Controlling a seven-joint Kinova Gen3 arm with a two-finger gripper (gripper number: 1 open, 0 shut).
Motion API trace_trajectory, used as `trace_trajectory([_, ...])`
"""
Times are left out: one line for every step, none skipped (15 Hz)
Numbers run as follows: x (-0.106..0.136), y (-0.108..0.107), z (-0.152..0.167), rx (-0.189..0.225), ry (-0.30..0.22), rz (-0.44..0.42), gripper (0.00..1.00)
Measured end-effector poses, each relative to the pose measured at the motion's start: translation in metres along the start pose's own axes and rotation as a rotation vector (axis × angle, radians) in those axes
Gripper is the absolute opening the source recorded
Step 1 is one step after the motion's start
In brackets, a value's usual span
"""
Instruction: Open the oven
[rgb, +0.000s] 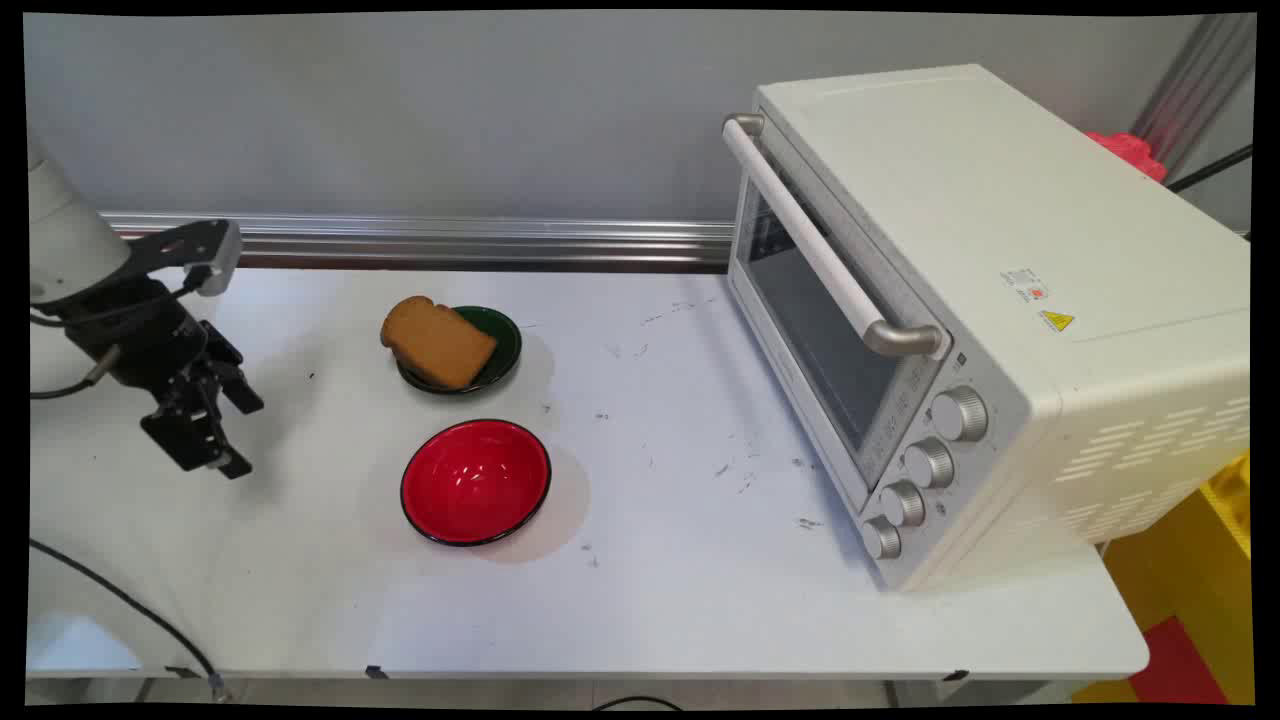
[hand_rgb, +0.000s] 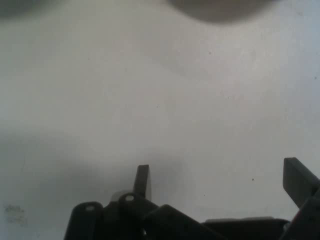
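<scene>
White table (rgb: 650, 600): tool (rgb: 232, 435) spread wide, empty, well left of bread (rgb: 437, 342).

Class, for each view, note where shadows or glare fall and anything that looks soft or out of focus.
Main view: sharp; soft shadows lie right of the red bowl and the green plate under the bread; small glints inside the bowl. Hand view: soft; the hand shades the bare table around its fingers.
</scene>
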Motion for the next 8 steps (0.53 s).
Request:
trace_trajectory([0.002,-0.001,-0.002,0.003,0.003,-0.008,1.00])
trace_trajectory([0.006,-0.001,-0.005,0.005,0.009,-0.016,1.00])
trace_trajectory([0.011,-0.002,-0.008,0.005,0.018,-0.022,1.00])
trace_trajectory([0.016,-0.002,-0.011,0.005,0.025,-0.025,1.00])
trace_trajectory([0.022,-0.002,-0.015,0.004,0.033,-0.025,1.00])
trace_trajectory([0.029,-0.003,-0.021,0.006,0.043,-0.026,1.00])
trace_trajectory([0.041,-0.003,-0.029,0.008,0.055,-0.025,1.00])
trace_trajectory([0.050,-0.002,-0.034,0.010,0.065,-0.024,1.00])
